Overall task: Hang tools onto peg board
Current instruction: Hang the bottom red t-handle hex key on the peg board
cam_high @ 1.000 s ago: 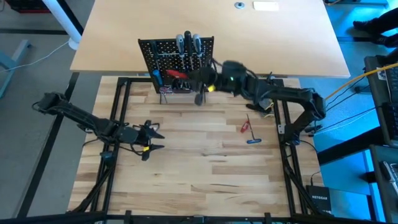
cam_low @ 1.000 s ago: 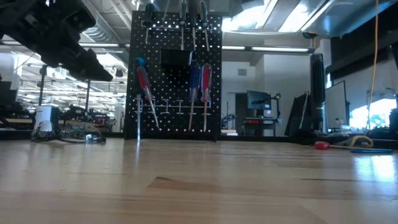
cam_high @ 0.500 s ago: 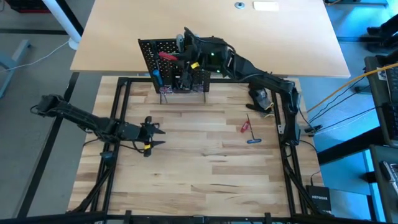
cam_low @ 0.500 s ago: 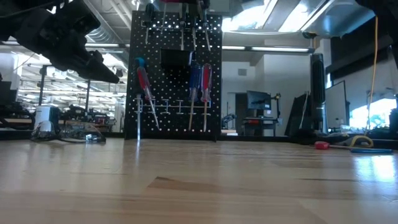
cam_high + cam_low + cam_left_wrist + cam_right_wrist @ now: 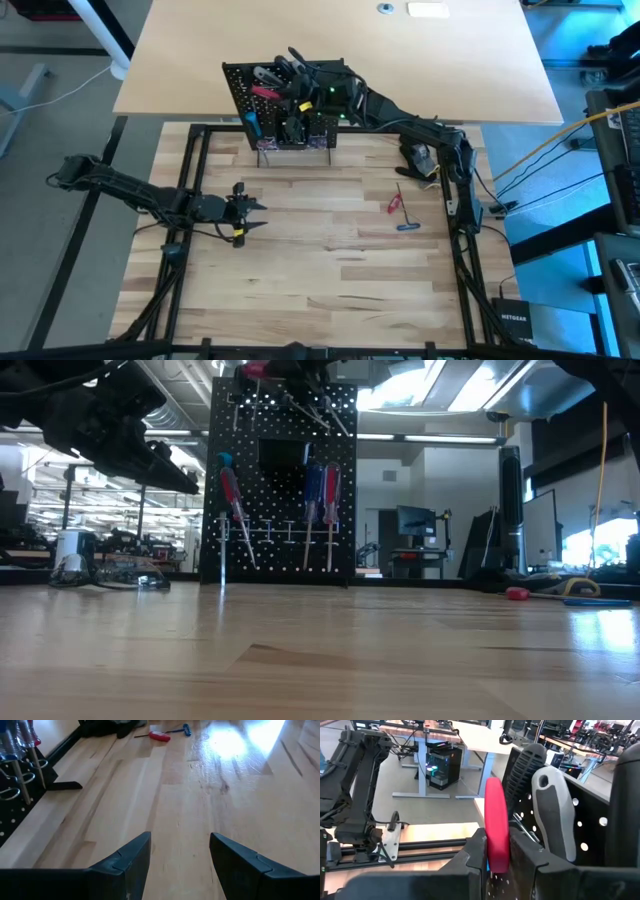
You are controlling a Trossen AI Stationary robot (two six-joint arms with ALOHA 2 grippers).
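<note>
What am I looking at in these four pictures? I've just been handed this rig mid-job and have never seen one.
It is a robot with two dark arms at a wooden table, hanging tools on a black peg board.

The high picture looks down at a slant. The low one looks level across the tabletop at the board's front, where screwdrivers already hang. The other two come from cameras on each arm's wrist.

The right gripper is up at the top of the board, shut on a red-handled tool; its wrist picture shows the red handle pinched between the fingers, next to a black and grey handle.

The left gripper waits open over the table's left part, holding nothing.

A small red key and a blue key lie on the right, near a dark lump.
</note>
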